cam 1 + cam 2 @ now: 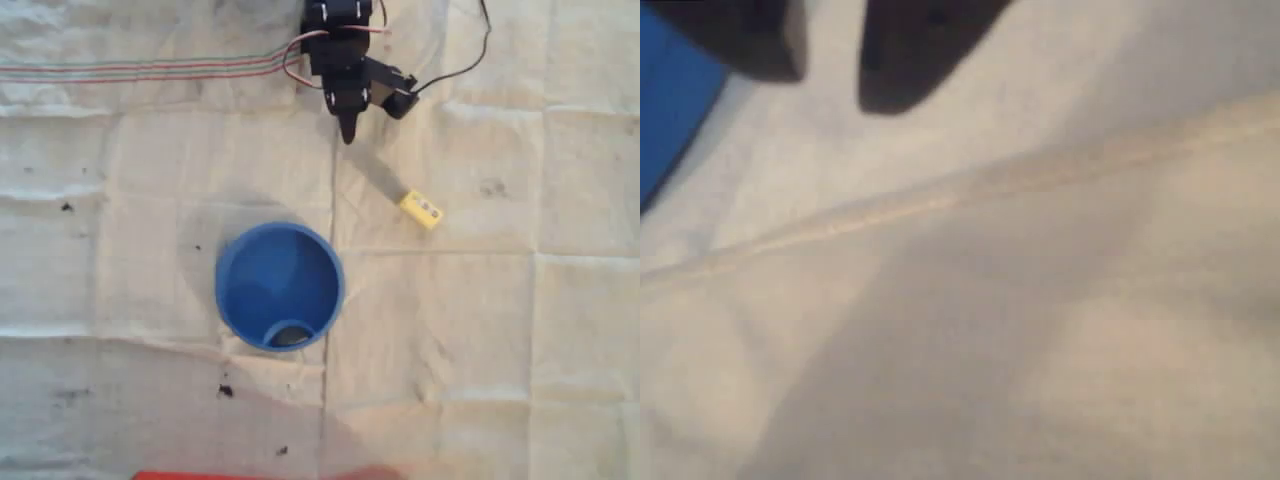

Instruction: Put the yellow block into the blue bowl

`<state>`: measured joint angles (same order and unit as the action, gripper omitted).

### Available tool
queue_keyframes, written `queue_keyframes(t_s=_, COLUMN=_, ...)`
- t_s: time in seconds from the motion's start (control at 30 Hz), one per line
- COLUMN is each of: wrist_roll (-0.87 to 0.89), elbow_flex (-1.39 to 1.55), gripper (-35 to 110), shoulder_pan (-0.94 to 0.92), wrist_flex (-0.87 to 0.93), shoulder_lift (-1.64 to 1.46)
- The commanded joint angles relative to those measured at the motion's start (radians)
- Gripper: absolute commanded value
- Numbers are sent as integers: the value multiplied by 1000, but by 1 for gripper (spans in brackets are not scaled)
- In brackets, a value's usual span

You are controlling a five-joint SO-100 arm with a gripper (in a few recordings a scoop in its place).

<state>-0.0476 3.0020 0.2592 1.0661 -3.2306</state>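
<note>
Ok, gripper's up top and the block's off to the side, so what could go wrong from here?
The yellow block lies at an angle on the wrinkled cloth, so the gripper might close across its corners and push it away instead of gripping. The blue bowl sits close by, so a low carry could clip its rim and shift it.

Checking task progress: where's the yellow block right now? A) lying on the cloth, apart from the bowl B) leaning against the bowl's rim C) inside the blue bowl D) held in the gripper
A: in the overhead view the yellow block lies on the cloth, apart from the blue bowl and from the gripper.
</note>
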Motion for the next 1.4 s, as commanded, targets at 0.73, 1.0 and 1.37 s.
queue_keyframes(t_s=0.73, wrist_roll=3, elbow_flex=-423, gripper=0, shoulder_pan=15, wrist_flex=-11, shoulder_lift=-86)
queue_keyframes(t_s=1.0, wrist_roll=-92, elbow_flex=-604, gripper=0, shoulder_pan=57, wrist_flex=0, shoulder_lift=204)
queue_keyframes(t_s=1.37, wrist_roll=-604, elbow_flex=-1043, gripper=1, shoulder_pan=250, wrist_flex=3, shoulder_lift=770)
